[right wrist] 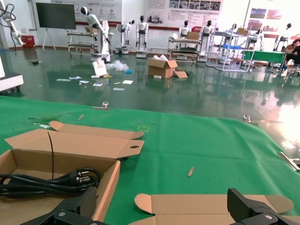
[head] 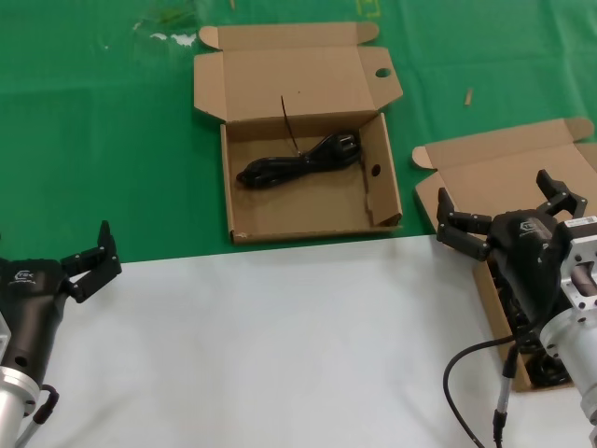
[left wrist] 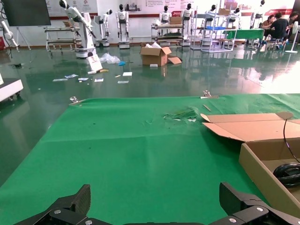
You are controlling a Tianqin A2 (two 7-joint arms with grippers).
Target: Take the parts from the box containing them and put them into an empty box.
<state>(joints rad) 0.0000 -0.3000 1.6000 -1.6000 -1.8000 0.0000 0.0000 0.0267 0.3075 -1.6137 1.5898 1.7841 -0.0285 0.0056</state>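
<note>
Head view. Upper centre: a shallow, squarish brown cardboard mailer box (head: 308,182) with a tall hinged lid folded back and a round finger hole in the lid corner, resting on the green cloth (head: 93,121). Inside it, toward the far wall, lies one black power cord (head: 298,161), a tied elongated bundle with its chunky plug end pointing to the frame's right; a thin black tie strand rises from it.

Right edge: a second, narrower brown corrugated cardboard box (head: 504,177) with a plain lid laid open. Its interior is largely hidden behind the right arm; dark cord-like shapes show in it at lower right, too obscured to count.

The right gripper (head: 508,210) hangs over the opened lid of this box, its black fingers spread wide and released, holding nothing.

Lower left: the left gripper (head: 93,257) sits at the boundary of the green cloth and the white table surface (head: 280,345), well apart from both boxes, fingers likewise parted and empty.

Right wrist view: the cord's plug and coil appear at lower left inside the mailer. Left wrist view: the mailer's lid and wall appear at right.
</note>
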